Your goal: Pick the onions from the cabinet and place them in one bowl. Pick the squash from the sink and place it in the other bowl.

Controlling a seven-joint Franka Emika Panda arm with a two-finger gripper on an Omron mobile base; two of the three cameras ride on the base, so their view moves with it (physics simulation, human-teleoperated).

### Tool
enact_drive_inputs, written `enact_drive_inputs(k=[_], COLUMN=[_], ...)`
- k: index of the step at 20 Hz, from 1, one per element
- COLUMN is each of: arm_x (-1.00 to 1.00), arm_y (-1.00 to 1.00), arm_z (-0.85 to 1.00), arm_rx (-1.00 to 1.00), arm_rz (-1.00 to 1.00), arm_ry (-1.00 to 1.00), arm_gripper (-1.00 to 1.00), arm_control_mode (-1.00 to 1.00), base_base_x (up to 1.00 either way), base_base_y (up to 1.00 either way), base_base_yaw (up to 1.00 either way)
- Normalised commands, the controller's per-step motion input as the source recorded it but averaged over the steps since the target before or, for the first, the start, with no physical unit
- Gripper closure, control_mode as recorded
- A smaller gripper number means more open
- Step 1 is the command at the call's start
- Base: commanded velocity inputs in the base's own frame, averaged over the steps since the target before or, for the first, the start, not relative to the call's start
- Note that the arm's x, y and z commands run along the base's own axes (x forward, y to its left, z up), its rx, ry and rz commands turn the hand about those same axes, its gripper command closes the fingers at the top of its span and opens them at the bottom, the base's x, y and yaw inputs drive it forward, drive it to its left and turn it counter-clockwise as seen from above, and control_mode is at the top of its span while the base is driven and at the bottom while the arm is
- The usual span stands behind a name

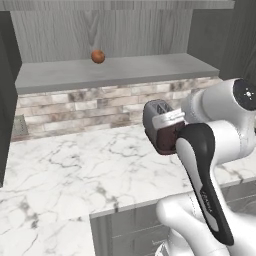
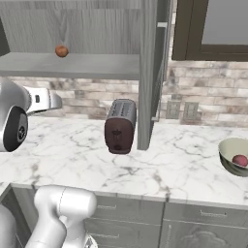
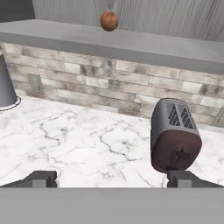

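Observation:
An orange-brown onion [image 1: 98,56] [image 2: 61,51] [image 3: 109,20] rests on the grey shelf of the open cabinet [image 1: 125,71] [image 2: 82,65] [image 3: 144,46]. On the counter at the far right stands a pale grey-green bowl [image 2: 228,147] with the reddish-purple onion [image 2: 240,160] inside it. My gripper [image 3: 113,180] is open and holds nothing. It hangs high over the marble counter, in front of the shelf and at about its height, and points at the backsplash. The squash and the sink are out of view.
A dark brown toaster [image 1: 159,131] [image 2: 120,126] [image 3: 175,136] stands on the marble counter [image 1: 75,170] close to my right finger. The open cabinet door [image 2: 151,72] juts out edge-on beside it. A grey cylinder [image 3: 6,87] stands at the left.

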Motion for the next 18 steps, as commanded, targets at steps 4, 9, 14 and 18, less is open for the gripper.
enact_drive_inputs(k=[4,9,14,18], arm_x=[-0.04,-0.01,-0.03,0.0], arm_y=[0.04,0.05,0.04,0.04], arm_z=[0.13,0.37,0.48,0.36], arm_rx=[0.12,0.04,0.0,0.0], arm_rz=[-0.02,-0.04,-0.01,0.0], arm_ry=[-0.13,-0.02,-0.02,-0.01], arm_gripper=[-1.0,-1.0,-1.0,-1.0], arm_control_mode=[-1.0,-1.0,-1.0,-1.0], base_base_x=[0.0,0.0,0.0,0.0], base_base_y=[0.0,0.0,0.0,0.0], base_base_yaw=[0.0,0.0,0.0,0.0])
